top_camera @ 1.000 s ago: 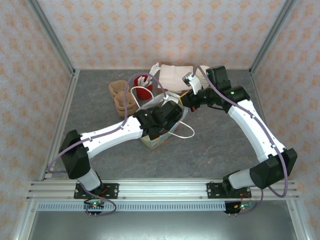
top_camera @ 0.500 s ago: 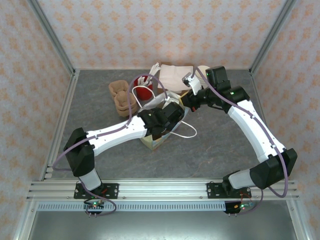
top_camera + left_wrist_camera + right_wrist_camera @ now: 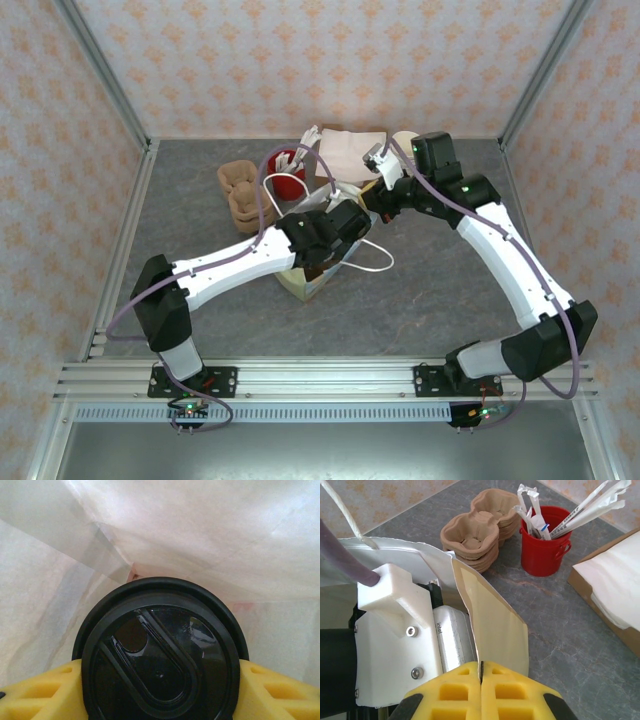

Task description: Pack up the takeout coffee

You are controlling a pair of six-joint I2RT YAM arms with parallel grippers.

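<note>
Left pincer (image 3: 158,700) clamped on takeout coffee (image 3: 160,650) (inside bag (image 3: 200,530)); right pincer (image 3: 481,677) pinching bag rim.

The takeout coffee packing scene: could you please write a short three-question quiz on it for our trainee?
1. True or false: the right gripper pinches the white paper bag by its edge.
2. What does the left gripper hold? A the takeout coffee, B a spoon, C a napkin.
3. Fill in: the bucket beside the brown cup carriers is ____.
Key: 1 true; 2 A; 3 red.
</note>
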